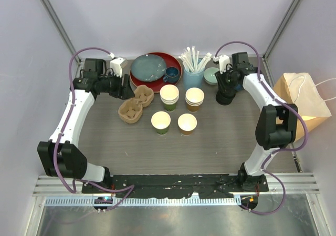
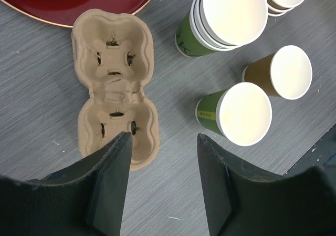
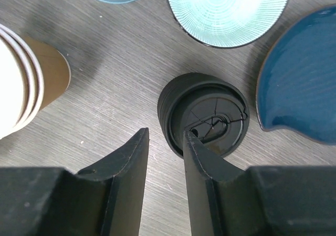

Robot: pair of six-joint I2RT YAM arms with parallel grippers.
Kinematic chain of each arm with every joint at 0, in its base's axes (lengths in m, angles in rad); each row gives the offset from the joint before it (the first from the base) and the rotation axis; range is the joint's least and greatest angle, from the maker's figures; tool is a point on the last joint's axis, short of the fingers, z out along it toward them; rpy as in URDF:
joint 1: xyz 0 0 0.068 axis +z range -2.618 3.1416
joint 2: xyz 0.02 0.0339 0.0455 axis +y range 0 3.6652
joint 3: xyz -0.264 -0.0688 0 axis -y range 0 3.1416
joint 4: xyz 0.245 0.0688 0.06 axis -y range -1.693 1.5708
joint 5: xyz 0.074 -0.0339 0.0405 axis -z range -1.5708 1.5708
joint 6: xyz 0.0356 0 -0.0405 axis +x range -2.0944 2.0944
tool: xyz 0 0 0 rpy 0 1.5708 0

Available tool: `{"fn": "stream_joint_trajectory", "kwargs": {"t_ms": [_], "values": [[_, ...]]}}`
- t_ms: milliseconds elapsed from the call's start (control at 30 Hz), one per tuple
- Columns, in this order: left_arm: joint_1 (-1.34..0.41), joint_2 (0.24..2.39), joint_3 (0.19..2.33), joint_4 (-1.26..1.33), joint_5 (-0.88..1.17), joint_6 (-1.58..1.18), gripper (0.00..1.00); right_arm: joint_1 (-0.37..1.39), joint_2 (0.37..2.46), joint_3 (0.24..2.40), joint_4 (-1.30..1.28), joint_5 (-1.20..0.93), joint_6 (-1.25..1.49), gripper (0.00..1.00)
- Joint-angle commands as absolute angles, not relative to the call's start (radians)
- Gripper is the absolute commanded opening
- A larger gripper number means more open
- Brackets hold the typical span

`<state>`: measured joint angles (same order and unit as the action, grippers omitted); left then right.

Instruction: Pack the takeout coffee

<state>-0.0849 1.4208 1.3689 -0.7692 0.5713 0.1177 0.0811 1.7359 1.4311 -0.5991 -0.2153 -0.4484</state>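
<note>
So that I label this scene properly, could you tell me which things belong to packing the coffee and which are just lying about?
For the job: green-sided cup, brown-sided cup, black lids, pulp cup carrier, paper bag.
Lying about: cup stacks, cup of straws, red plate, teal bowl, blue mug.

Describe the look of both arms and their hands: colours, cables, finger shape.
Both the left arm and right arm have white links with black joint housings, and a purple cable loops along each. The left hand and right hand each carry two matte black fingers, broad at the root and tapering to a blunt tip.
</note>
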Motion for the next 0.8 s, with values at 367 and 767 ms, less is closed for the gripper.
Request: {"fn": "stream_joint_trajectory", "kwargs": {"t_ms": [367, 767], "values": [[-0.080, 1.425, 1.379, -0.765, 0.614, 0.140, 0.56, 0.078, 1.825, 1.548, -0.698, -0.143, -0.509, 0.39], [-0.080, 1.420, 1.378, -0.769, 0.617, 0.146, 0.56, 0.075, 1.887, 1.565, -0.732, -0.107, -0.517, 0.34]]}}
